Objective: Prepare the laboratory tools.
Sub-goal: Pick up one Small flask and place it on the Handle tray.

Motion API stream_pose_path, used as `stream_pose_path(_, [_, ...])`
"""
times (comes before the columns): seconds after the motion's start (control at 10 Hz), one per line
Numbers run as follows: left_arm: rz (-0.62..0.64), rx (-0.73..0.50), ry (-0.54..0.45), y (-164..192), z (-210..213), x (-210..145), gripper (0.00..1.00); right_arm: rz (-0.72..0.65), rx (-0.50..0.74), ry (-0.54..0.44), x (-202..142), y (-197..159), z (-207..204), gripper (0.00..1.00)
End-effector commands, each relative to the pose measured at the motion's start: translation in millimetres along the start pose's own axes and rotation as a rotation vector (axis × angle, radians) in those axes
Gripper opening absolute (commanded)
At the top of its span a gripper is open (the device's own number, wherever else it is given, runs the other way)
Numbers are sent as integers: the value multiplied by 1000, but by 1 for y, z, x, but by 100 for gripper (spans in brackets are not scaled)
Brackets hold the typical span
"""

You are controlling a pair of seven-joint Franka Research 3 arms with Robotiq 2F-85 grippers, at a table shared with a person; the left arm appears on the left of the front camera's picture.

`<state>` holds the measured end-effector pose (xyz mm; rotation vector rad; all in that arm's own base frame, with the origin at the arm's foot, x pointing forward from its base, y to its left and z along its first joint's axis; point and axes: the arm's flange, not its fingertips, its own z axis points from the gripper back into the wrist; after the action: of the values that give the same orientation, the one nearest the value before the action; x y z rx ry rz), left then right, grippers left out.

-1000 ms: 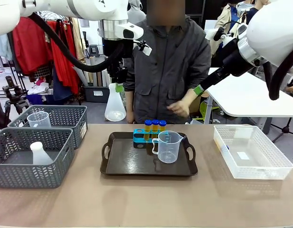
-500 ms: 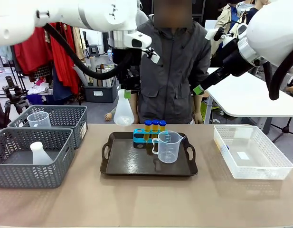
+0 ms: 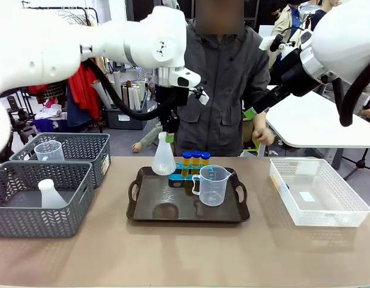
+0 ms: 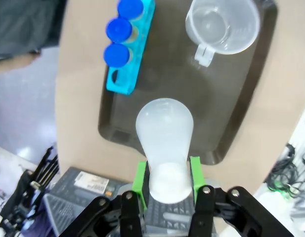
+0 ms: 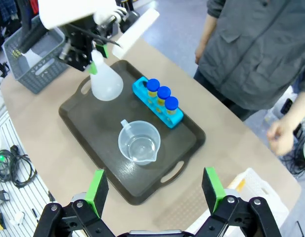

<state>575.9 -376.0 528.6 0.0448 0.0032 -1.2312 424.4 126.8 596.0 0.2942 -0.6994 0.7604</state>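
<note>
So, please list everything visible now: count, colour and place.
conical flask: 1, translucent white, held by its neck over the tray's far left corner
second flask: 1, white, in the near grey basket
measuring beaker: 1, clear, on the tray
second beaker: 1, clear, in the far grey basket
tubes: 3, yellow with blue caps, in the rack
tube rack: 1, blue, on the tray's far side
tray: 1, dark, table middle
mesh baskets: 2, grey, table left
plastic basket: 1, clear, table right
person: 1, grey jacket, far side
left gripper: shut on the conical flask
right gripper: open, raised on the right
</note>
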Motion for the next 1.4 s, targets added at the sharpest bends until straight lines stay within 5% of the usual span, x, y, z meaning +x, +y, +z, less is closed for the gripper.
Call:
stream_pose_path(0.0, [-44,-11,4,13,-5,13,0,-20,8,-2,2,1,1,100])
stream_pose_path(0.6, [-31,-97,-17,1,-57,29,0,-20,8,-2,2,1,1,100])
stream_pose_path(1.3, [20,-61,26,-26,-81,11,0,-20,8,-2,2,1,1,100])
